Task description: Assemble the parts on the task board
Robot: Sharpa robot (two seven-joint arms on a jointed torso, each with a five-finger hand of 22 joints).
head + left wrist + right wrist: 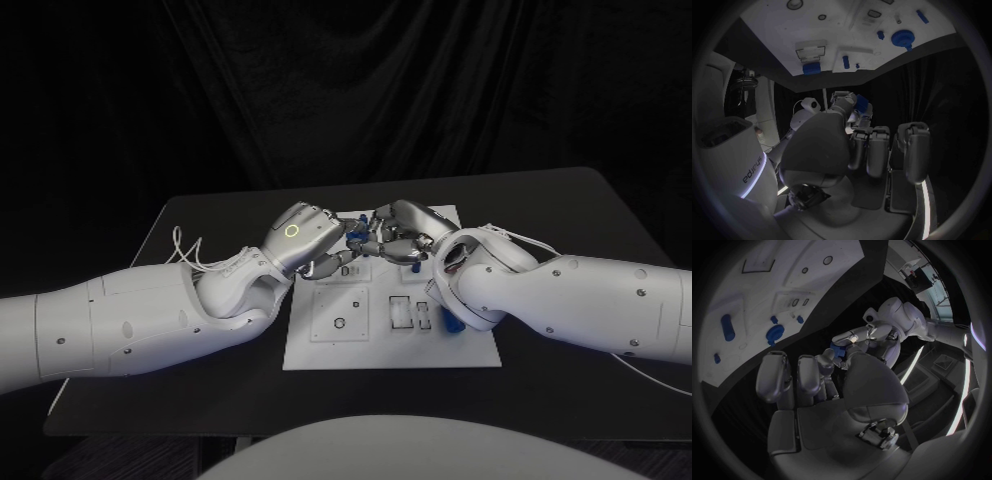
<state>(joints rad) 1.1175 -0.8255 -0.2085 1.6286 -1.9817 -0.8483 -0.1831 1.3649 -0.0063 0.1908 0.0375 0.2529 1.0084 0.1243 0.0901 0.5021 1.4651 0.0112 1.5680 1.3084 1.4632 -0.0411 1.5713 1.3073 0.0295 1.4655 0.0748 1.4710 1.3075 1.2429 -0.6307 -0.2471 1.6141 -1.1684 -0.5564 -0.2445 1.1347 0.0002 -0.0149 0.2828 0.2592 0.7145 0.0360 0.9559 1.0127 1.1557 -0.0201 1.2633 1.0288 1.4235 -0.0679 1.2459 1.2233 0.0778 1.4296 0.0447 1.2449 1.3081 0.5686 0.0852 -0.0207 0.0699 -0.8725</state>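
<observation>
2 hands meet above task board (325, 345) far edge: left hand (306, 235) pinching blue part, right hand (404, 228) part open around it (356, 238).

arms: two, white, smooth rounded shells, thick towards the body, dotted with small dark screws
left arm (137, 325): white casing in segments with dark seams; thin white cables loop at the wrist
right arm (577, 295): same white casing; white cables arch over the wrist, another trails under the forearm
left hand (306, 236): silver-grey metal, rounded back bearing a small glowing ring mark, jointed fingers with darker pads
right hand (404, 230): silver-grey, many-fingered, dark gaps between segments
palms: in the wrist views, smooth grey domed plates with blocky fingers (879, 150)
wrist base: dark screwed fitting (878, 434)
</observation>
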